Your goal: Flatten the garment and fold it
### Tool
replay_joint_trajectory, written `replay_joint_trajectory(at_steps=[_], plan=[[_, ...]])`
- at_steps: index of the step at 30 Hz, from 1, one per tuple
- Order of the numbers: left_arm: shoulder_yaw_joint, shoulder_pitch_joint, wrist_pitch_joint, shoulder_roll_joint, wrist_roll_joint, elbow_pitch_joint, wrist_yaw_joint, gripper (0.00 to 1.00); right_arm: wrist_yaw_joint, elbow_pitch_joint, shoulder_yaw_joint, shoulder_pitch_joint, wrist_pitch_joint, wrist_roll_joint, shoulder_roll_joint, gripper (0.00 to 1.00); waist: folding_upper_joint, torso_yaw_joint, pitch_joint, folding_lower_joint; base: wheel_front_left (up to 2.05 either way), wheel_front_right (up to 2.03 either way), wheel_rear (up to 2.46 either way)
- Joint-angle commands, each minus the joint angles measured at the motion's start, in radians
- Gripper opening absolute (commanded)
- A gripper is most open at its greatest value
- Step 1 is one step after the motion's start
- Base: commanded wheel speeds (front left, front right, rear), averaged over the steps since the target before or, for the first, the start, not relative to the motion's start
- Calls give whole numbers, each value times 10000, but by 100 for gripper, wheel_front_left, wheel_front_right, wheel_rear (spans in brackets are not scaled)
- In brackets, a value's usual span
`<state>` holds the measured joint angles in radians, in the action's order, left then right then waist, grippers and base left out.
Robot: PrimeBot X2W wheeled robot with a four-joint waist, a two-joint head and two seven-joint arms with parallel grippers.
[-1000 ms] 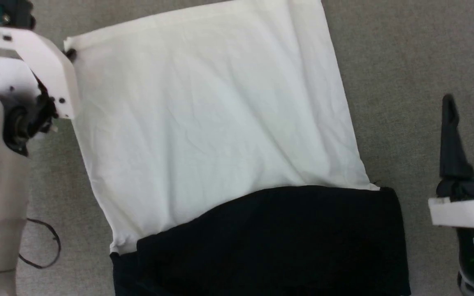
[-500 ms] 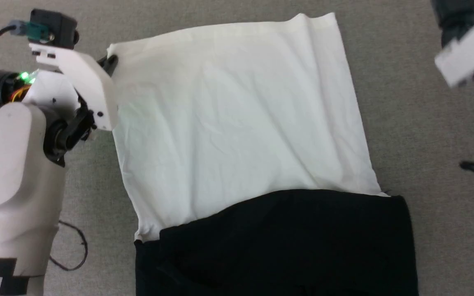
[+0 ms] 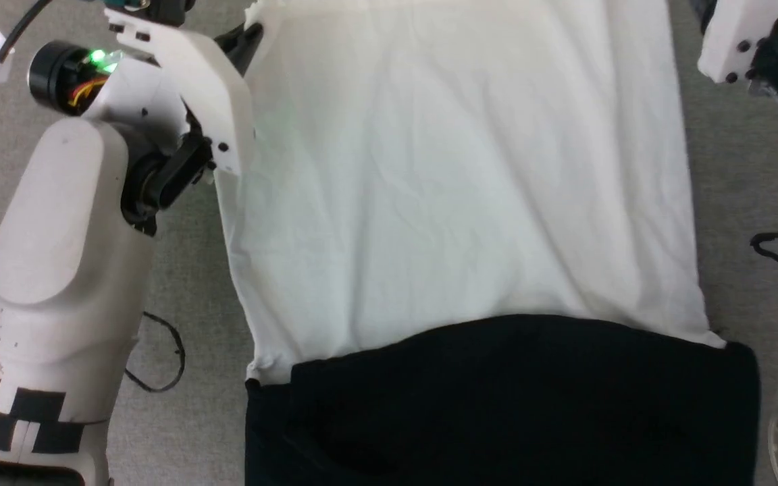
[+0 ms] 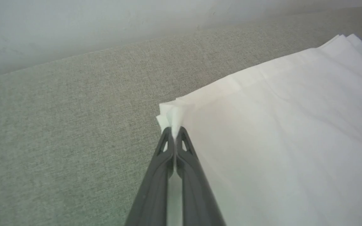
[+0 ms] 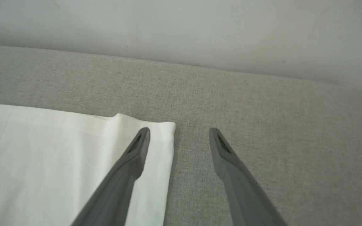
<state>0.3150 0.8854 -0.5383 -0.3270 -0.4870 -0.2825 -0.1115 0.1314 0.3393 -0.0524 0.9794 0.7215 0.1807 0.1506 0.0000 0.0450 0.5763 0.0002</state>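
Soft white-bodied, black-sleeved shirt (image 3: 463, 202) lies spread flat on grey woven cloth surface (image 3: 186, 283). Black part lies across near edge, white part runs to far side. Left gripper (image 4: 175, 129): dark fingers pressed together, pinching shirt's far-left white corner. Right gripper (image 5: 179, 130): fingers wide apart at far-right corner, one over the hem, the other over bare surface; contact unclear.

The garment (image 3: 463, 189) is soft matt cloth, faintly creased. Under it lies coarse grey woven fabric (image 3: 186, 283). At 9 o'clock the arm shell (image 3: 58, 270) is smooth pale plastic; the left gripper (image 4: 175, 131) looks matt dark plastic
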Motion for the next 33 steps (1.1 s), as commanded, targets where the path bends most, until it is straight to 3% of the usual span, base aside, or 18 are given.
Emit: replay_joint_trajectory(at_steps=[1,9,10,11,12,20,33], plan=[[59,179,57,42,-42,53,-52,0,-7,83,25,66,28,-122,27,100,0,468,523,-2,0,0,0],[341,502,203,82,-138,95,-108,0,-7,608,-35,73,78,-465,62,100,0,729,1013,-2,0,0,0],[349,510,227,61,-154,52,-112,0,-7,647,-1,76,172,-419,31,84,0,734,1028,-2,0,0,0],[353,513,255,36,-168,5,-115,0,-7,670,10,86,261,-373,-7,38,0,733,1031,-2,0,0,0],[346,510,285,19,-188,-51,-117,0,-7,676,30,98,331,-342,-27,0,0,730,1019,-2,0,0,0],[112,444,925,-56,-385,-368,-124,0,-7,301,77,106,-286,-211,11,0,0,626,485,-2,0,0,0],[-384,19,3767,-438,82,-94,-31,0,-7,-636,207,-672,-2234,806,551,0,0,218,-1268,-2,0,0,0]])
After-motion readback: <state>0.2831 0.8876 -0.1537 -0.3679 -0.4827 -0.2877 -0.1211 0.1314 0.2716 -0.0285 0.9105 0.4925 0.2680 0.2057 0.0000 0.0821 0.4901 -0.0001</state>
